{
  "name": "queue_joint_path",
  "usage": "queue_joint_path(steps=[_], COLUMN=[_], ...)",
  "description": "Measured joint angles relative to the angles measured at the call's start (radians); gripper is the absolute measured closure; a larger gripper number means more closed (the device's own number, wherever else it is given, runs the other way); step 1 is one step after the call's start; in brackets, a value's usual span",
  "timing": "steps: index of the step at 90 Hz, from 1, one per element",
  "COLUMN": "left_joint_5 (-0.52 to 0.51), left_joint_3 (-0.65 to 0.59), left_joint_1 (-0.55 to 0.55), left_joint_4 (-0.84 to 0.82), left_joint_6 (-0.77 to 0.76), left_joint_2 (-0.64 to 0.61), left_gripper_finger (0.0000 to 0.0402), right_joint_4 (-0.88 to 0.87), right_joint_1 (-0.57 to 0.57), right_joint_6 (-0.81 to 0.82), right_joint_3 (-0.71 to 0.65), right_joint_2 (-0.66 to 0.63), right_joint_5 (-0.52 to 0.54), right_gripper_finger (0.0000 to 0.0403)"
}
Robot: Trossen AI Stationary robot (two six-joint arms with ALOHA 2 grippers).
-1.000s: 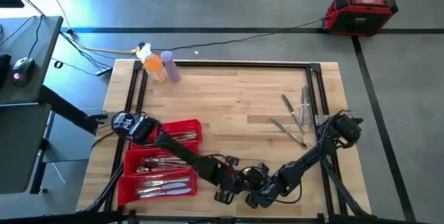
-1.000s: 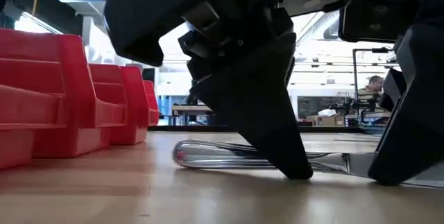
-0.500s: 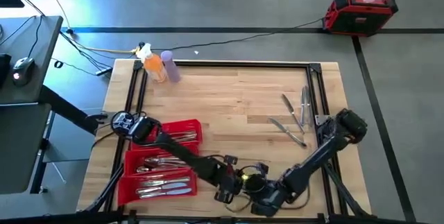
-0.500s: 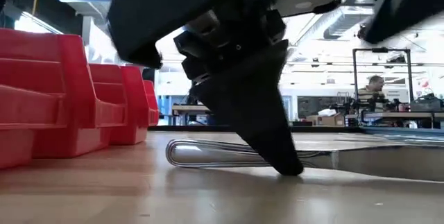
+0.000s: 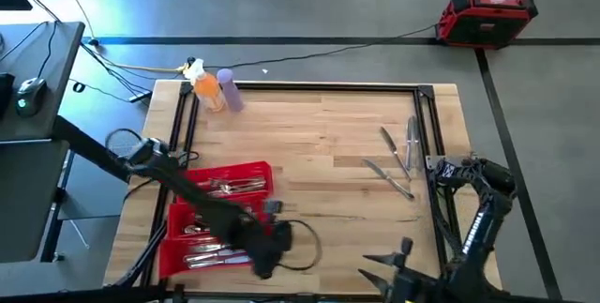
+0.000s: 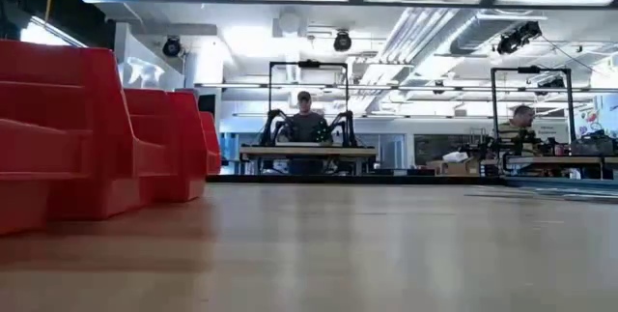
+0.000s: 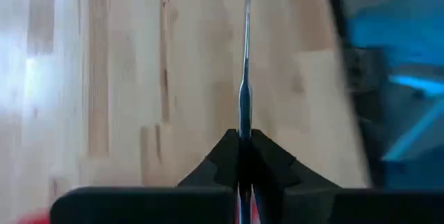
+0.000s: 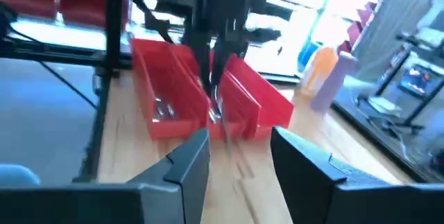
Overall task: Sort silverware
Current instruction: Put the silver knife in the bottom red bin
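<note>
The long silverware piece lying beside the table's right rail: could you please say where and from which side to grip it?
Grip the long piece mid-handle from straight above, fingers closing across its slim width: it lies flat, parallel to the rail. The open right gripper is probably nearer; the left gripper holds another piece.

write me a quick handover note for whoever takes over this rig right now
Left gripper: shut on a piece of silverware, held over the near end of the red tray.
Right gripper: open, empty, pulled back to the table's near right edge.
Done: many pieces lie in the tray's compartments.
Left: drop the held piece into its compartment, then fetch the loose silverware by the table's right side. The bottles at the far left corner are not part of the job.
</note>
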Motion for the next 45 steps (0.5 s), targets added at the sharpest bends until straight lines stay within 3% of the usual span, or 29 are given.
queue_joint_path(steps=[27,45], left_joint_5=[-0.012,0.075], left_joint_3=[-0.116,-0.302], left_joint_1=[-0.25,-0.362], left_joint_4=[-0.271,-0.226], left_joint_6=[-0.491,-0.662], left_joint_2=[-0.096,-0.092], left_gripper_finger=[0.0401,0.0401], right_joint_4=[-0.004,-0.006], right_joint_1=[-0.016,-0.053], right_joint_6=[-0.004,-0.007], right_joint_3=[0.0,0.0], right_joint_2=[0.0,0.0], right_joint_5=[-0.006,-0.089], right_gripper_finger=[0.0264,0.0264])
